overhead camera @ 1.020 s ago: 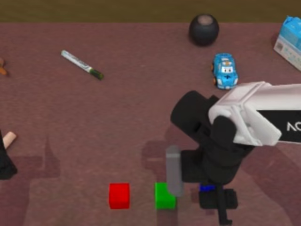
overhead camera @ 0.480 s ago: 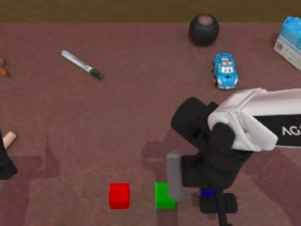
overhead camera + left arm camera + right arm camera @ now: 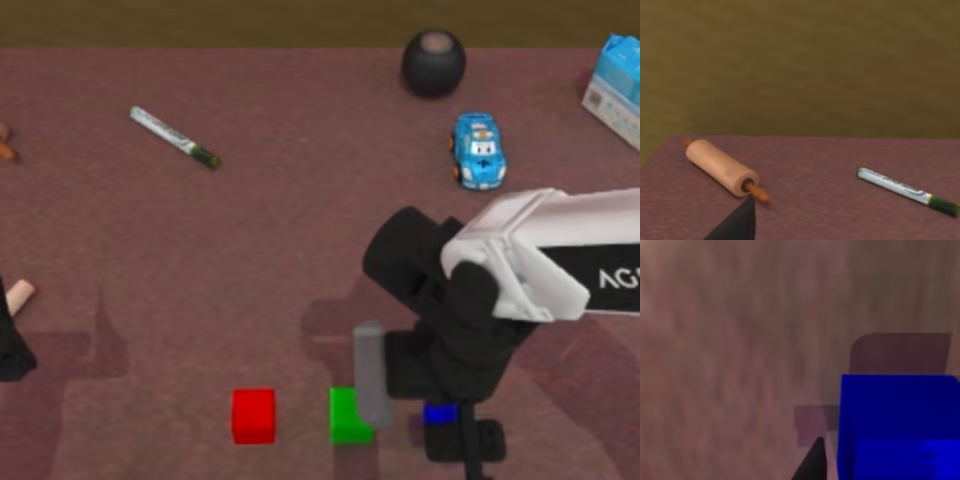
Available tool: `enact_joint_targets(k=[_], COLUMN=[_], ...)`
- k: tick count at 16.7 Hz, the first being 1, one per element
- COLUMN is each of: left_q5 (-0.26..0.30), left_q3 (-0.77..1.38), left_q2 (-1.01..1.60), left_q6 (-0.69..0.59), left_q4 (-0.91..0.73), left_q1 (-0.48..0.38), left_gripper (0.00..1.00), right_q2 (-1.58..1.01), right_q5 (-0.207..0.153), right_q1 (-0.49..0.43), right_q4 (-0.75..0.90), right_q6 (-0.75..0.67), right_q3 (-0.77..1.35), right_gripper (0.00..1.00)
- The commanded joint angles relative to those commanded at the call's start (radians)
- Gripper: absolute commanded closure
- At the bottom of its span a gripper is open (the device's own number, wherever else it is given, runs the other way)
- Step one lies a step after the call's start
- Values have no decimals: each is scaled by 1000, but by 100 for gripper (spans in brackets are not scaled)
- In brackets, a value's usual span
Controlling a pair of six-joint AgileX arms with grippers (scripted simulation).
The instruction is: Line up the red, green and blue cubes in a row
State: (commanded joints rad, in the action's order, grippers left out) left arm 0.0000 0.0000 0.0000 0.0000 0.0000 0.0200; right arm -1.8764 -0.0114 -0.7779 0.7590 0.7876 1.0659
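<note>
Three cubes are sitting along the near edge of the table [image 3: 200, 260] in the top view: the red cube [image 3: 253, 415] toward 7 o'clock from the table's middle, the green cube [image 3: 349, 415] just to its right at 6 o'clock, and the blue cube [image 3: 439, 412] farther right at about 5 o'clock. Red and green are standing apart with a clear gap between them. A grey part of the right arm is overlapping the green cube's right edge, so I cannot tell how much gap is lying between green and blue.

My right arm is reaching in from 3 o'clock, and the right gripper [image 3: 462, 425] is hanging over the blue cube, hiding most of it from above. In the right wrist view the blue cube [image 3: 897, 427] is sitting in the lower-right corner of the frame, close to one dark fingertip [image 3: 812, 465], with a thin strip of table showing between them. Whether these fingers are spread or clamped I cannot tell.

My left arm is staying parked at 9 o'clock, at the table's left edge; only a dark tip of the left gripper [image 3: 737, 225] is showing, and its fingers' state I cannot tell.

Elsewhere, a marker [image 3: 175, 138] is lying at 11 o'clock, a rolling pin [image 3: 722, 167] at the far left, a black ball [image 3: 433, 62] at 1 o'clock, a toy car [image 3: 478, 150] just below it, and a pale-blue box [image 3: 618, 85] at 2 o'clock.
</note>
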Motion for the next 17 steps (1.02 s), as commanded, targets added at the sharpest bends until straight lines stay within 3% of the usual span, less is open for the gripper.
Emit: enact_joint_targets(k=[2, 3, 12, 17], left_q5=[0, 0, 0, 0], left_q3=[0, 0, 0, 0], left_q2=[0, 0, 0, 0], left_q6=[0, 0, 0, 0], left_q4=[0, 0, 0, 0], left_q1=[0, 0, 0, 0], left_gripper=[0, 0, 0, 0], right_q2=[0, 0, 2, 60], right_q5=[0, 0, 0, -1], right_q1=[0, 0, 0, -4], right_q4=[0, 0, 4, 164], right_q6=[0, 0, 1, 6], right_q3=[0, 0, 3, 94], right_gripper=[2, 0, 0, 0])
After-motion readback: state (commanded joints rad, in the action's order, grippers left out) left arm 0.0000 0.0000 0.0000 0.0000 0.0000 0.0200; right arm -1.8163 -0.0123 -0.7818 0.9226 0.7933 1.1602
